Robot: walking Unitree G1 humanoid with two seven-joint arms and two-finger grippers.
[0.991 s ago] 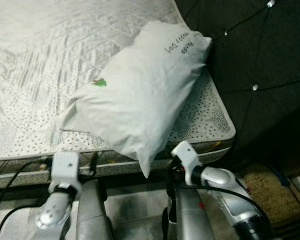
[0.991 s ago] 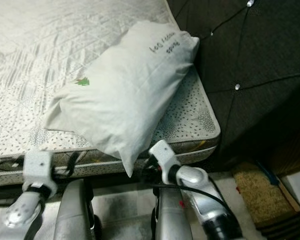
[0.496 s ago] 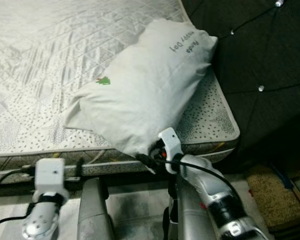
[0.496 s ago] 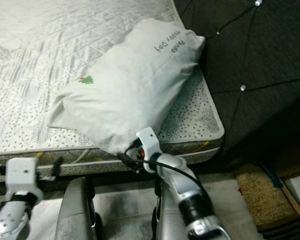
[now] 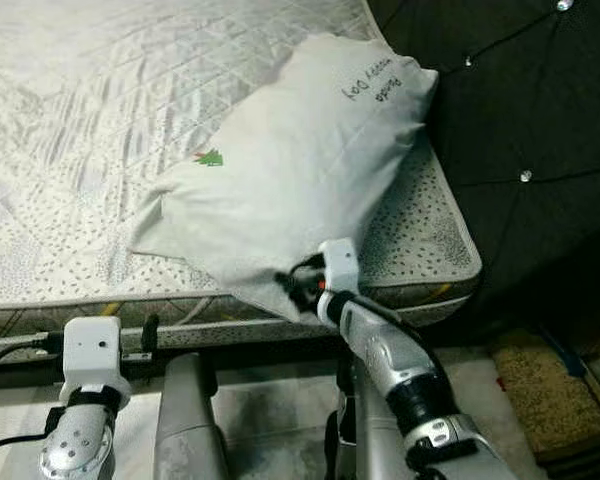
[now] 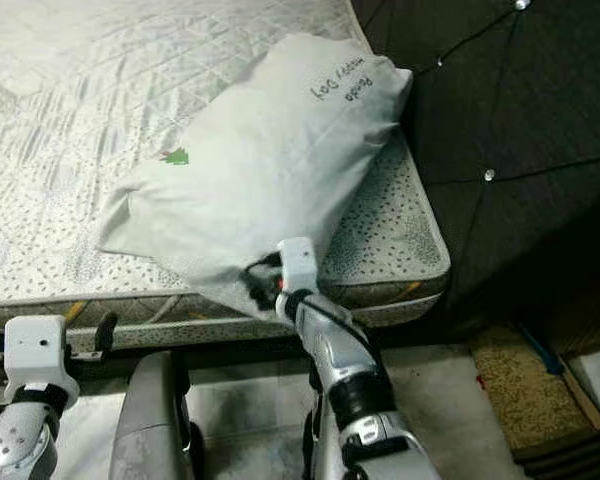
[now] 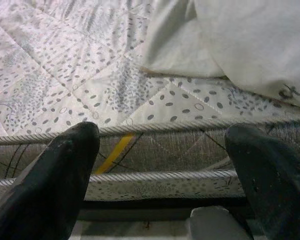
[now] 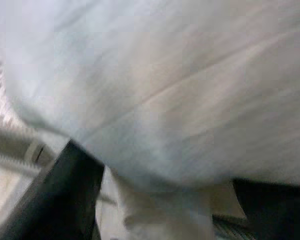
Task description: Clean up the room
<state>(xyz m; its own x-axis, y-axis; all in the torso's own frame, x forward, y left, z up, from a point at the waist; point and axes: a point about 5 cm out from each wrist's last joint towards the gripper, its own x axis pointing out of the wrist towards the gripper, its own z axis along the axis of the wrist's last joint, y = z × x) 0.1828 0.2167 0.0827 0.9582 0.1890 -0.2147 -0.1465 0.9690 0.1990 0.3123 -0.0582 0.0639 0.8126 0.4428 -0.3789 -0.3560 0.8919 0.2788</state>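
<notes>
The pillow [image 5: 300, 170] lay slantwise on the mattress [image 5: 70, 120], its long axis running from the lower centre of the head views to the upper right, one corner overhanging the bed edge. The right gripper [image 5: 298, 292] was the nearer, raised to that corner, with cloth between its spread fingers [image 8: 65, 195]; a firm clamp could not be confirmed. The left gripper [image 7: 160, 175] hung spread apart before the bed edge. Writing near the pillow's upper end was seen, but not legibly.

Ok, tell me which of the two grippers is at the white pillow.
The right gripper: its black fingers reach the white pillow's corner overhanging the quilted mattress edge. The left gripper hangs open below the mattress side, touching nothing.
</notes>
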